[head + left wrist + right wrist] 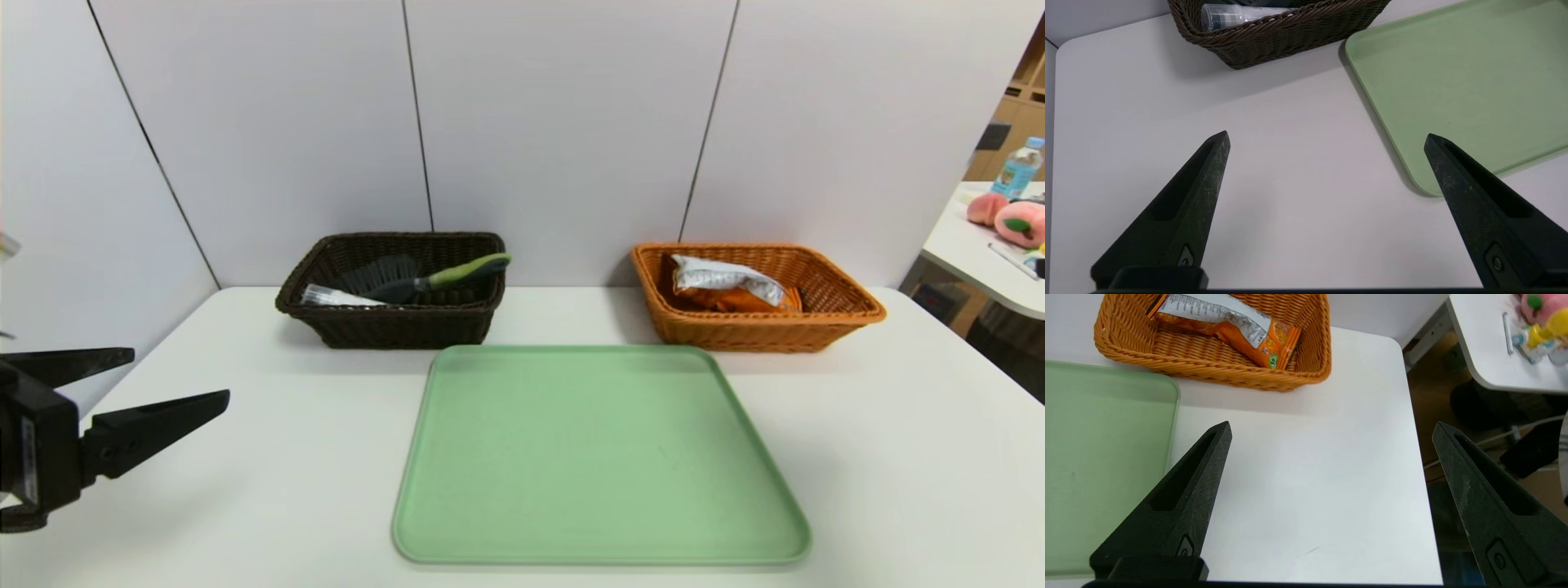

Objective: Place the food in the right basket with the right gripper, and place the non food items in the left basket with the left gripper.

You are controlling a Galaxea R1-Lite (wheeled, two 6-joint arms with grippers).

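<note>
Head view shows the food (729, 286) lying in the right basket (759, 327), brush (424, 278) and bottle (335, 296) in the left basket (392, 322), so sorting looks finished. The green tray (600, 457) on the surface (898, 457) is bare. The left gripper (175, 380) and right gripper (1331, 428) hover near the surface's sides, jaws spread and holding nothing.

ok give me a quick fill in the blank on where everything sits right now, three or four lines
1. The scrub brush lies in the ____ basket.
2. The orange snack packet lies in the ____ basket.
3. The green tray holds ____.
4. The left gripper hangs over the white table with its jaws ____.

Missing words: dark brown; orange; nothing; open
</note>
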